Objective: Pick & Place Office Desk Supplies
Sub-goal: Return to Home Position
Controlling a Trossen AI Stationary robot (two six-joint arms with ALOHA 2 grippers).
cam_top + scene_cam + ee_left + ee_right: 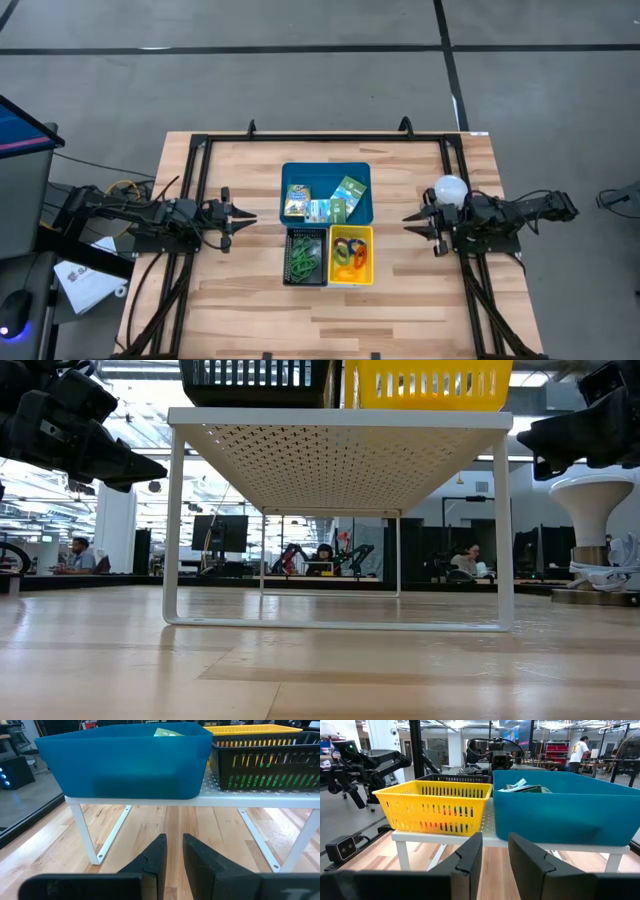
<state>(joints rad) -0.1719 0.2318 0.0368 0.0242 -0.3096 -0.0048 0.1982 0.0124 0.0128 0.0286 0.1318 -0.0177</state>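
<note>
High view: blue bin point(326, 172), black bin point(306, 281) & yellow bin point(351, 278) are packed together at centre of table point(230, 300). Printed packets point(322, 208) are held in blue bin, green bands point(303, 258) in black bin, mixed-colour bands point(350, 252) in yellow bin. L gripper point(250, 217) is parked well left of bins, R gripper point(408, 222) well right, near white bulb point(450, 188).
Low view: black & yellow bins are seen atop white shelf point(340, 418).
L wrist view: jaws are seen slightly apart, nothing pinched.
R wrist view: narrow gap too, empty.
</note>
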